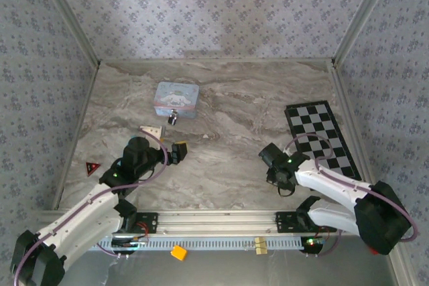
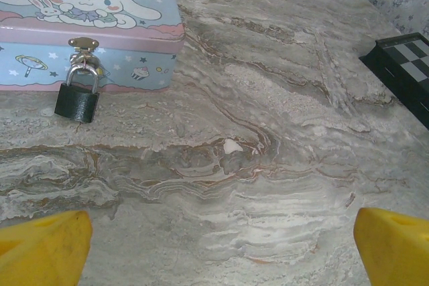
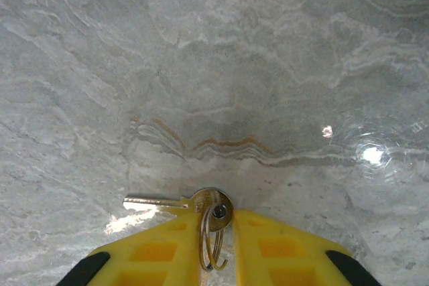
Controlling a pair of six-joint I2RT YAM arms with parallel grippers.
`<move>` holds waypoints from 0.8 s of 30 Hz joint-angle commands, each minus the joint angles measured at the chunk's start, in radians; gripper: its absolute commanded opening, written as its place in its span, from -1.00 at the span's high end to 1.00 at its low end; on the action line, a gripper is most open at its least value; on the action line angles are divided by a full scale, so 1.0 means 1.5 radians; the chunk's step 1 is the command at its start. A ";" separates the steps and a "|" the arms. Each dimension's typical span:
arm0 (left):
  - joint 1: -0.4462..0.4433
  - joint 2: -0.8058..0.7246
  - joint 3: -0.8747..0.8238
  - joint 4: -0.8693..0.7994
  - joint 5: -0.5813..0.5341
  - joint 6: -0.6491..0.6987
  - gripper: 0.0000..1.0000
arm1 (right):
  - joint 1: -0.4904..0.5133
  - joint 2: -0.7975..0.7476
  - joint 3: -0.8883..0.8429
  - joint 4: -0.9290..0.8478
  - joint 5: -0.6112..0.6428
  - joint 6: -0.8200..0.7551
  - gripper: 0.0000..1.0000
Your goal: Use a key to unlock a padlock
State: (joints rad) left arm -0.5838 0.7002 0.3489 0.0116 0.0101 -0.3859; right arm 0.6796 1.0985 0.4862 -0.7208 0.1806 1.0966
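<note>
White arms point(image 1: 80, 213), black joints point(image 1: 139, 151), yellow gripper fingers point(image 2: 40, 249).

Walls point(image 1: 201, 11) papered in a pale blue-grey floral print are enclosing a grey marble-patterned tabletop point(image 1: 234, 165) on three sides, pale trim strips point(image 1: 67, 15) are running up the corners, and light is glinting off the surface in small bright spots point(image 3: 371, 155)

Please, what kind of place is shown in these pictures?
Probably a staged robot test booth, not a real room: a grey marble-patterned tabletop boxed in by flowered wallpaper panels, two white robot arms bolted to a metal rail, and props such as a pale blue cartoon-printed tin.
</note>
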 commanded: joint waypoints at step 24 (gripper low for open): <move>-0.024 0.144 0.054 0.108 0.147 -0.055 -0.99 | 0.071 -0.111 0.087 0.197 -0.017 -0.177 1.00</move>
State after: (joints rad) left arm -0.5934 0.8799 0.3557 0.0795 0.1089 -0.4179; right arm 0.7574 0.9417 0.5701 -0.5495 0.1673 0.9302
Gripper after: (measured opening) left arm 0.998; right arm 0.052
